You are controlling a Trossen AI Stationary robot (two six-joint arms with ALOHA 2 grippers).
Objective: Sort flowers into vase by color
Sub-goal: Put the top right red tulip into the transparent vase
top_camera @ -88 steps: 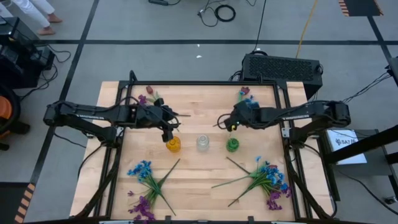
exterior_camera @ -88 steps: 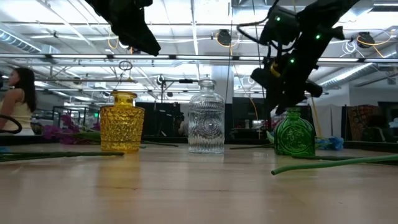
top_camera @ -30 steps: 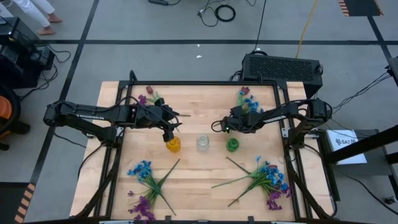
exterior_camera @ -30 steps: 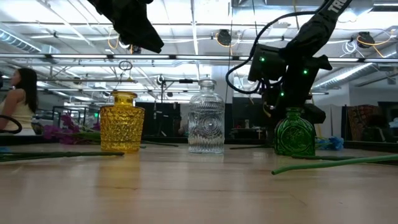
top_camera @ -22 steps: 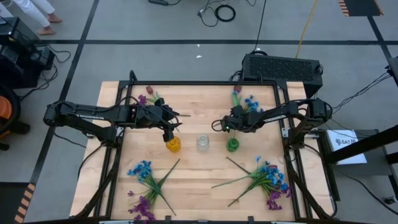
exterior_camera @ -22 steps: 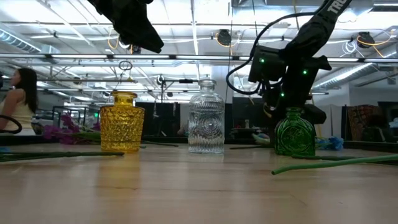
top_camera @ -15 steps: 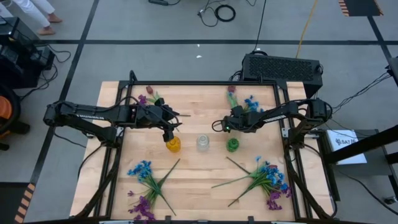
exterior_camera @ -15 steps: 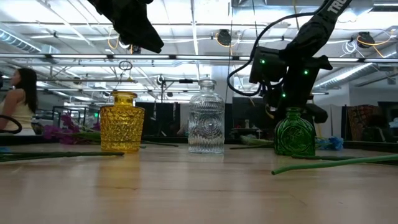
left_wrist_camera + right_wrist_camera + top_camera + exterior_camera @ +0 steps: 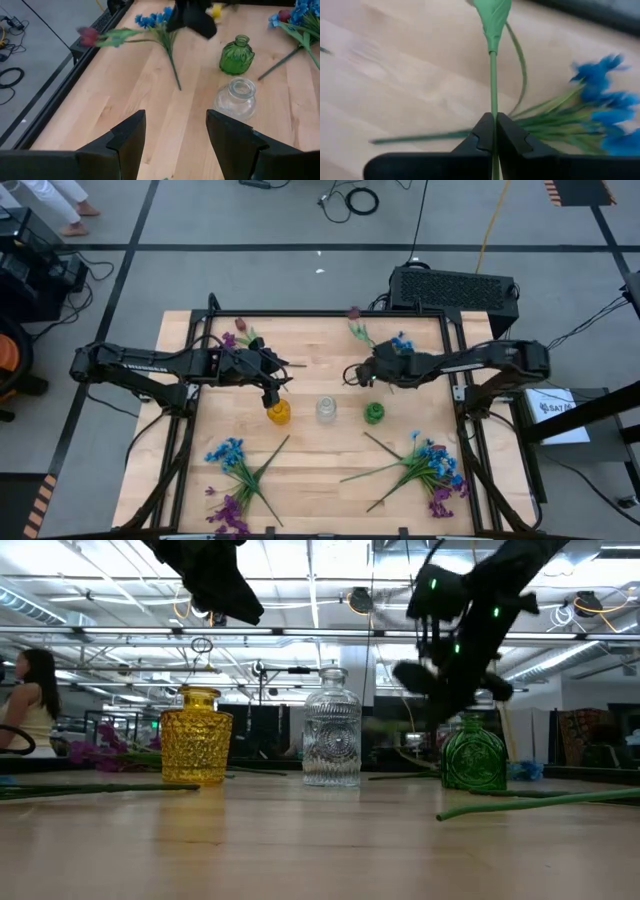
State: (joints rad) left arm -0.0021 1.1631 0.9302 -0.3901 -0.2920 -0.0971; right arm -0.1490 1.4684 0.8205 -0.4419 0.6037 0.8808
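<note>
1. Two dark arms reach in over the wooden table [image 9: 320, 480]; three small vases stand in a row near its middle, a yellow vase [image 9: 279, 413], a clear vase [image 9: 327, 410] and a green vase [image 9: 373, 413].
2. Right gripper [image 9: 494, 131] is above the table just behind the green vase; its fingers are pressed together on the thin green stem of a dark red flower [image 9: 354, 314], whose blossom points toward the table's far edge.
3. Blue flowers [image 9: 402, 343] lie on the table beside that gripper, at the far right.
4. Left gripper [image 9: 175, 130] hangs over the yellow vase; its fingers stand partly apart and nothing shows between them.
5. Near the far left corner lie a dark red and a purple sprig [image 9: 238, 332].
6. Toward the near edge lie two mixed bunches of blue and purple blossoms, one at the left [image 9: 232, 470], one at the right [image 9: 432, 468].
7. At the room's edge in the low view a person [image 9: 30, 700] sits.
</note>
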